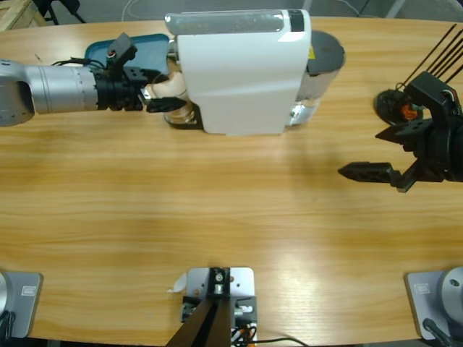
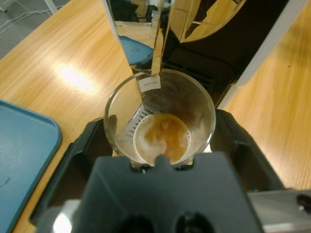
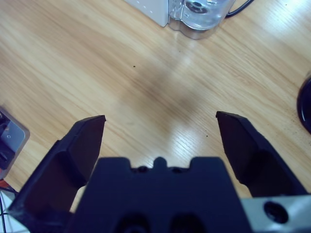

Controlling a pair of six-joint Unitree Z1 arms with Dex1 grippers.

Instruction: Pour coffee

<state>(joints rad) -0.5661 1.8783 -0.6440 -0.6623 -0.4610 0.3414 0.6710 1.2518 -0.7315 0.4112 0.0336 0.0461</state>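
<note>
A clear glass (image 2: 160, 116) sits under the chrome spout (image 2: 146, 43) of the white coffee machine (image 1: 242, 69). A shallow layer of amber-brown coffee (image 2: 165, 138) covers its bottom. My left gripper (image 2: 163, 138) is shut on the glass, one black jaw on each side of it. In the high view the left gripper (image 1: 165, 101) reaches in from the left to the machine's front, where the glass (image 1: 173, 88) shows partly. My right gripper (image 1: 380, 153) hangs open over bare wood at the right, well away from the machine. In its wrist view the right gripper (image 3: 160, 131) holds nothing.
A teal tray (image 1: 101, 50) lies behind the left arm, at the left in the left wrist view (image 2: 24, 160). The machine's clear water tank (image 3: 199, 14) faces the right gripper. A black round base (image 1: 391, 105) with thin rods stands at the far right.
</note>
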